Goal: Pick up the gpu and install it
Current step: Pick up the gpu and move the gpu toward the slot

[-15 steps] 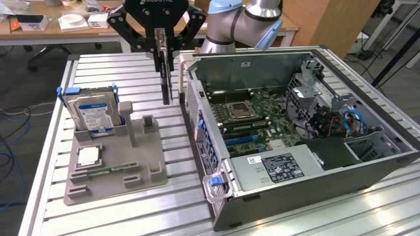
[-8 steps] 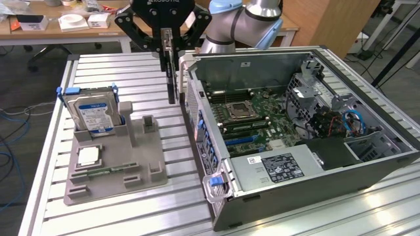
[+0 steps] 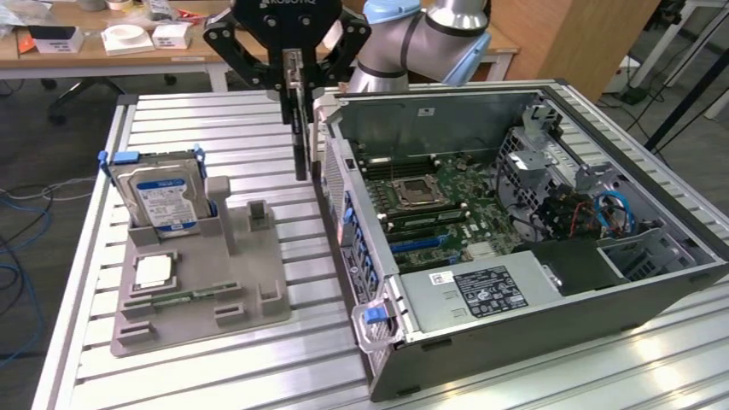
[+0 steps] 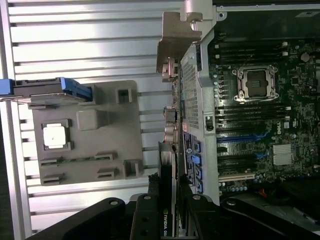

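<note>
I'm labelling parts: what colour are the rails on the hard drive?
The rails are blue, clearest in the exterior view.

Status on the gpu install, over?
Pincer shut on gpu. Gpu hangs upright outside case, beside its wall, not seated. That wall stands between it and motherboard.

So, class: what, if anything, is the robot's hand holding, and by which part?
The hand holds the gpu, pinched at its upper end, so the thin dark card hangs straight down below it.
</note>
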